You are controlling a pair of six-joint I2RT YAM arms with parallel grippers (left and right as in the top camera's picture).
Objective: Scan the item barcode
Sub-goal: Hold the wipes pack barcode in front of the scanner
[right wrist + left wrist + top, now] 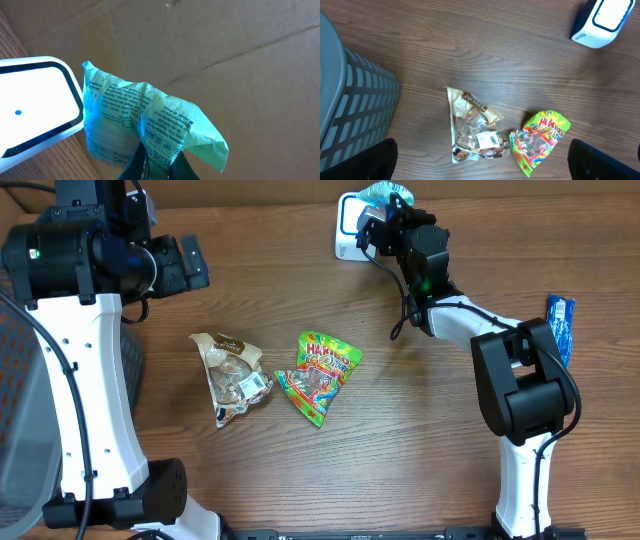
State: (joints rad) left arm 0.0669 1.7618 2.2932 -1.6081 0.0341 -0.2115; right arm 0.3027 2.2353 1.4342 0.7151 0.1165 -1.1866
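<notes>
Only from the right wrist: small print on the green packet [150, 120], pinched at its lower edge in the right gripper [155, 167], just beside the white scanner [35, 100]. From the left wrist: left gripper [485, 162] jaws spread wide above a brown snack bag [470, 125] and Haribo bag [540, 140], grey basket [350, 100] cut off at left. Barcode discernible on the brown bag. Wood table [400, 430], cardboard [225, 40] behind

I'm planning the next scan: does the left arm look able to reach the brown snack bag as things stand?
Probably yes. The left gripper is open and empty, and the brown snack bag lies uncovered in its wrist view. The Haribo bag sits close beside it, not on top.
</notes>
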